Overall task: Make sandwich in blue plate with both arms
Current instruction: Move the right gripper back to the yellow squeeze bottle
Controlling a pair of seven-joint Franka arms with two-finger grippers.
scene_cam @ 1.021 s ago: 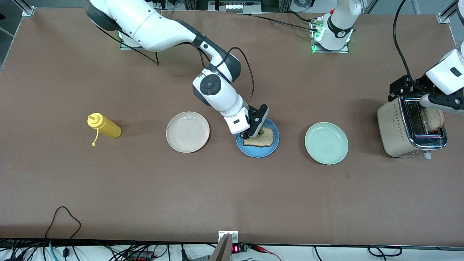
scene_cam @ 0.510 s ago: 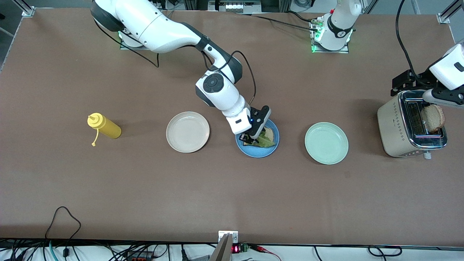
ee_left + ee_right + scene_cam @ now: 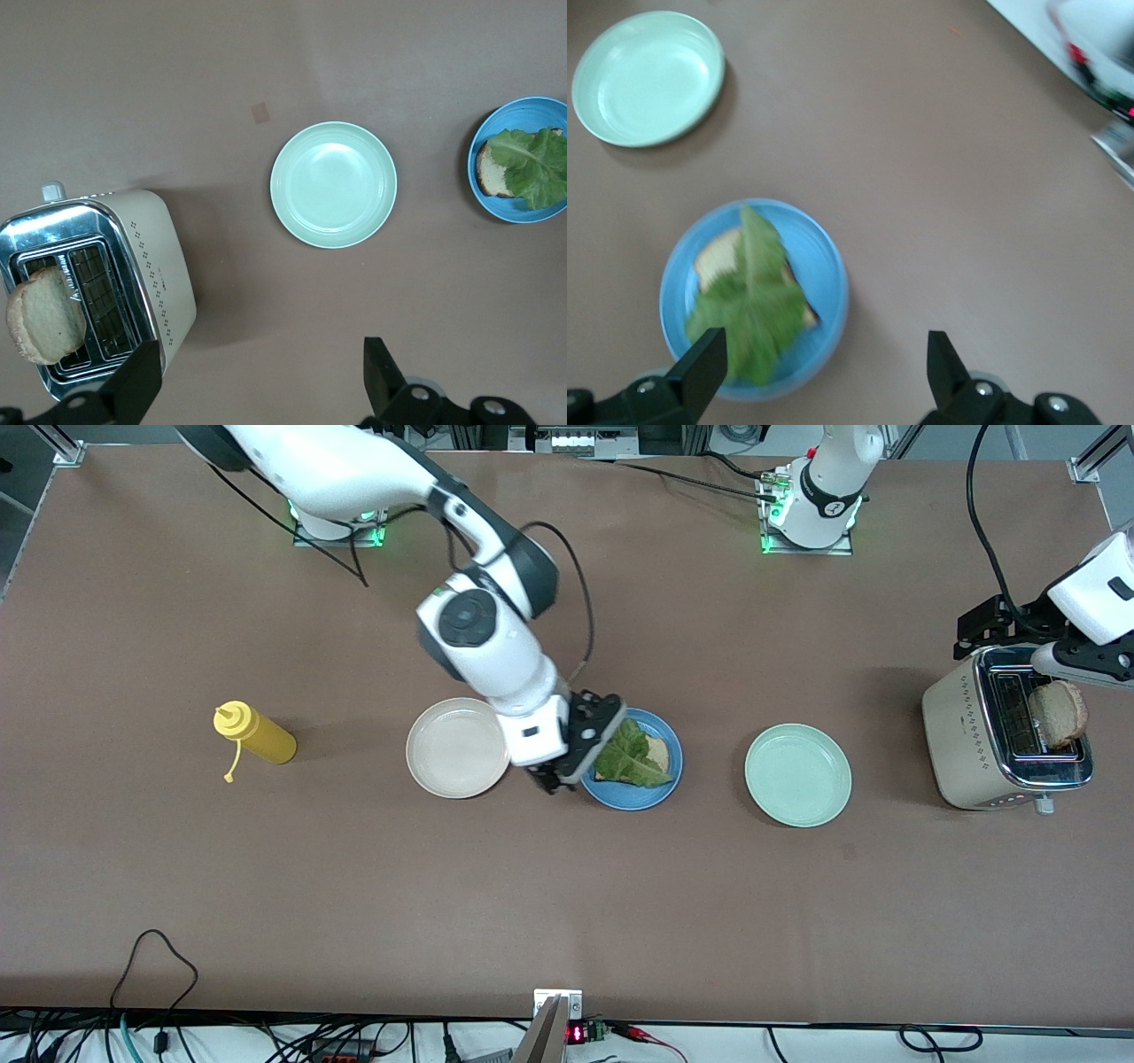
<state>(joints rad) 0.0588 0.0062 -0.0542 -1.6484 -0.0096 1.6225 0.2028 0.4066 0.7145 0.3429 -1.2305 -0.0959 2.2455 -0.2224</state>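
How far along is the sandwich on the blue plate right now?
Done: one bread slice lies on the blue plate with the lettuce leaf laid over it. In hand: the right gripper, open and empty, hangs at the plate's edge; the left gripper is over the toaster, where the second slice sits in a slot. Left: bring that slice over as the top.

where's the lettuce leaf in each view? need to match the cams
Front view: lettuce leaf on the bread on the blue plate, beside the right hand.
Left wrist view: leaf at the frame edge, on the same plate.
Right wrist view: leaf low in frame.
Shared landmark: mint-green plate.
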